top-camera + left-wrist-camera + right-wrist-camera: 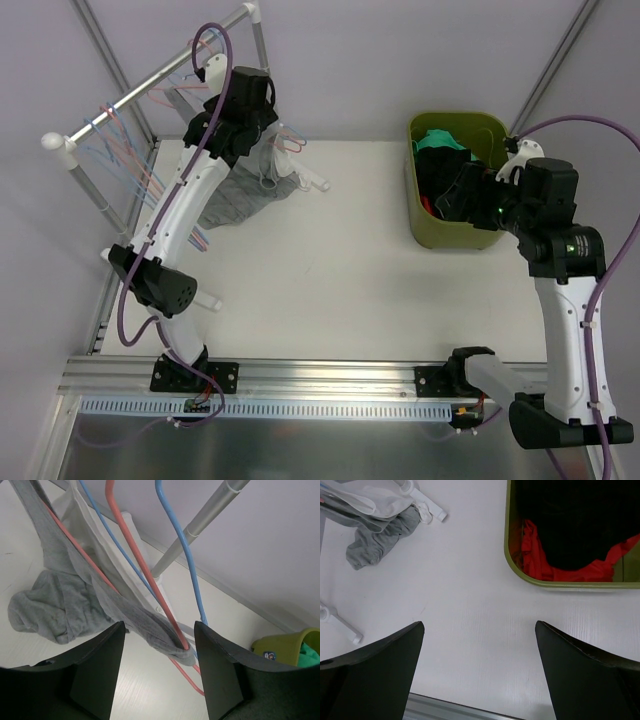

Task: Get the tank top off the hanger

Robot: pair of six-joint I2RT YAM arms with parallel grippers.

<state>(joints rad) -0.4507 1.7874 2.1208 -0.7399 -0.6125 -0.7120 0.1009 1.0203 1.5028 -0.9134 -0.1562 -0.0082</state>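
The grey tank top (245, 185) hangs from a pink hanger (288, 140) on the rack at the back left, its lower part bunched on the table. In the left wrist view a grey strap (150, 625) loops over the pink hanger (135, 555), with the bunched cloth (50, 605) at the left. My left gripper (262, 128) (159, 630) is open, its jaws on either side of the strap and hanger end, touching neither. My right gripper (447, 200) (479, 630) is open and empty above the table beside the green bin. The tank top also shows in the right wrist view (380, 540).
A clothes rack rail (150, 85) carries several blue and pink hangers (120, 145). A blue hanger (182, 545) and the rail (200, 522) are close to my left fingers. A green bin (420, 215) (515, 570) holds red, black and green clothes. White rack feet (425, 507) rest on the table.
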